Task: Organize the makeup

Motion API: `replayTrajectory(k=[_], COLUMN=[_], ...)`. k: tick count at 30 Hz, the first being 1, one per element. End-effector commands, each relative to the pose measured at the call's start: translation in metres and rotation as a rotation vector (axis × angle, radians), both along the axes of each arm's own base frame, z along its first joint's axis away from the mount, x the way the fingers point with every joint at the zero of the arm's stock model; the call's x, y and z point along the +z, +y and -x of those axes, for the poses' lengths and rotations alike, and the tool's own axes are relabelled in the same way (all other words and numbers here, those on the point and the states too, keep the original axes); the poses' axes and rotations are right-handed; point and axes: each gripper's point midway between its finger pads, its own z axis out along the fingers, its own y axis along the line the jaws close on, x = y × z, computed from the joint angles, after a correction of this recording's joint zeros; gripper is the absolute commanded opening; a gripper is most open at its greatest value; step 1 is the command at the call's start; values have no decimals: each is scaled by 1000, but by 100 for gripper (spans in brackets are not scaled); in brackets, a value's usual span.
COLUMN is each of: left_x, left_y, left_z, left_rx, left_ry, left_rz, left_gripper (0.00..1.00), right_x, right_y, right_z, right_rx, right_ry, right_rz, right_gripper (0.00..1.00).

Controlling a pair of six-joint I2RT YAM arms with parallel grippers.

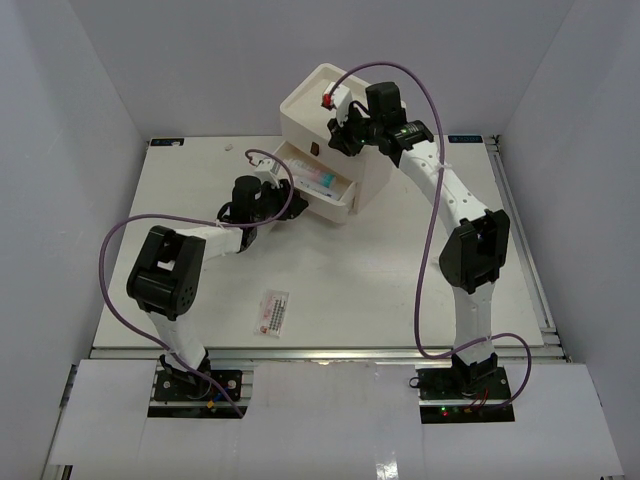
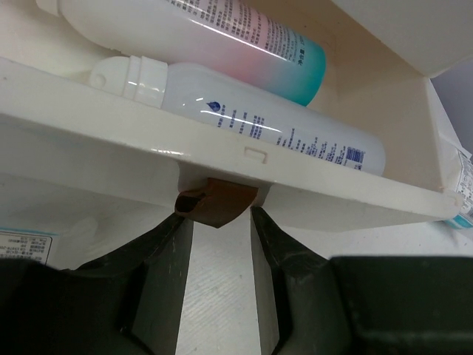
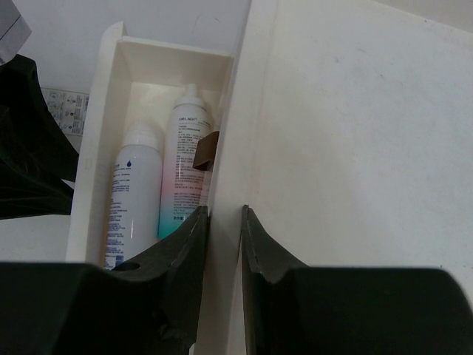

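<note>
The cream box (image 1: 330,95) stands at the back, its lower drawer (image 1: 325,190) pulled open. In the drawer lie a white bottle with blue print (image 2: 281,129) and a white-pink-teal tube (image 2: 244,37); both also show in the right wrist view, the bottle (image 3: 137,192) left of the tube (image 3: 185,170). My left gripper (image 1: 266,192) (image 2: 218,222) is part open at the drawer's brown handle (image 2: 216,201). My right gripper (image 1: 342,135) (image 3: 224,211) clamps the box's top front edge (image 3: 236,133). A clear sachet with pink-red print (image 1: 272,312) lies flat on the table near the front. No sponges are in view.
The white table (image 1: 420,260) has raised side rails and white walls around it. A printed flat packet (image 3: 66,111) lies on the table beside the drawer. The left arm's elbow (image 1: 165,265) sits low over the left part of the table.
</note>
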Motion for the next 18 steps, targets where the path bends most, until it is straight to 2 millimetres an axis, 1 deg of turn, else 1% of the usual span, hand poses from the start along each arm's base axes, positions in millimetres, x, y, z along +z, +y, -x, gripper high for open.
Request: replayTrajectory(k=[1,2,3,5,8,11,15,18], left_x=[102,105,103,110,111,107,109,105], left_y=[16,18,20,23,22,19,15,12], left_z=[-18,-14,-10,-4,-2,-5,-13,-21], left_rx=[92,95,97,97,83,68,60,62], left_ry=[-395,-408,-412,-438,-451,-450,-452,-444], left_rz=[82,81,77,74,62,51,61,67], left_gripper=[48,48,49,51,55,58,59,59], right_x=[-14,-13,-12,-9,-8,-8,-10,-9], right_y=[31,32,31,31,31,34,35,36], right_z=[89,93,95,101,105,111,116,116], right_rx=[303,316,323,338,355,378,392,391], right_ry=[277,283,288,291,305,335,358,360], right_rz=[-53,-58,-58,-66,-76,-92,-100,-101], right_gripper=[15,15,15,15,15,14,14,14])
